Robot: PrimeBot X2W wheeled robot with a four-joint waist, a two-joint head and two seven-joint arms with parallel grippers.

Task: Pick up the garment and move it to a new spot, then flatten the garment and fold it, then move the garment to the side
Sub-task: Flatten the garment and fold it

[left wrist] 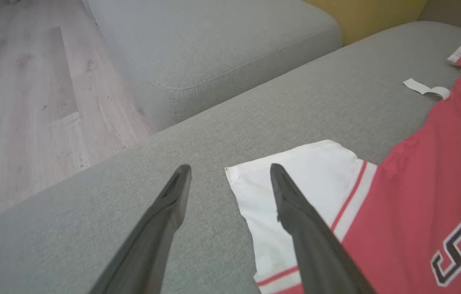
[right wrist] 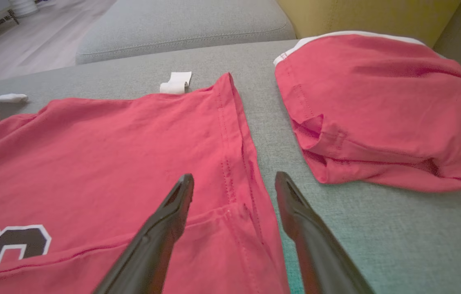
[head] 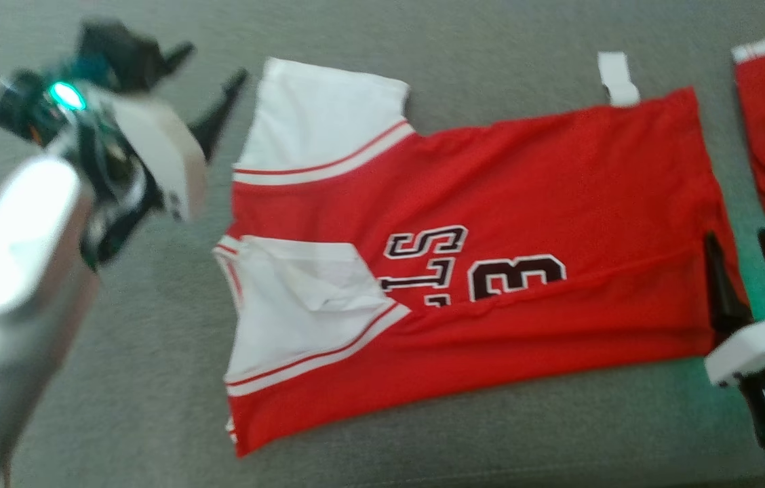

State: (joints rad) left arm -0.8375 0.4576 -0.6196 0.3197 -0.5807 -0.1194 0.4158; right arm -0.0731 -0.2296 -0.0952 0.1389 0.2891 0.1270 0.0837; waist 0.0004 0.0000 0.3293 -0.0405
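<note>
Surface: grey sofa (head: 152, 352) seat; wood floor (left wrist: 18, 102) beyond its left edge.
Jersey (head: 525, 203): red with white sleeves, lying flat across the middle of the seat, collar end to the left and hem to the right.
Far sleeve (head: 318, 115): spread out flat at the far left corner of the jersey.
Near sleeve (head: 301, 305): folded in over the chest, creased.
Fold: a strip along the near long edge is turned up over the front and cuts off the lower part of the black-and-white lettering (head: 477, 264).
Tag (head: 616, 78): small white strip sticking out past the far edge, close to the hem.
Left claw (head: 213, 62): wide open with nothing in it, just left of the far sleeve; from its wrist camera (left wrist: 229, 167) one finger is over bare sofa and the other over the sleeve's edge. Contact with the cloth cannot be told.
Right claw (head: 737, 235): wide open with nothing in it, at the near right corner of the jersey; from its wrist camera (right wrist: 233, 174) it straddles the hem, one finger over red cloth and the other over sofa.
Second garment (right wrist: 377, 110): red, folded, on the seat to the right of the jersey, apart from it.
</note>
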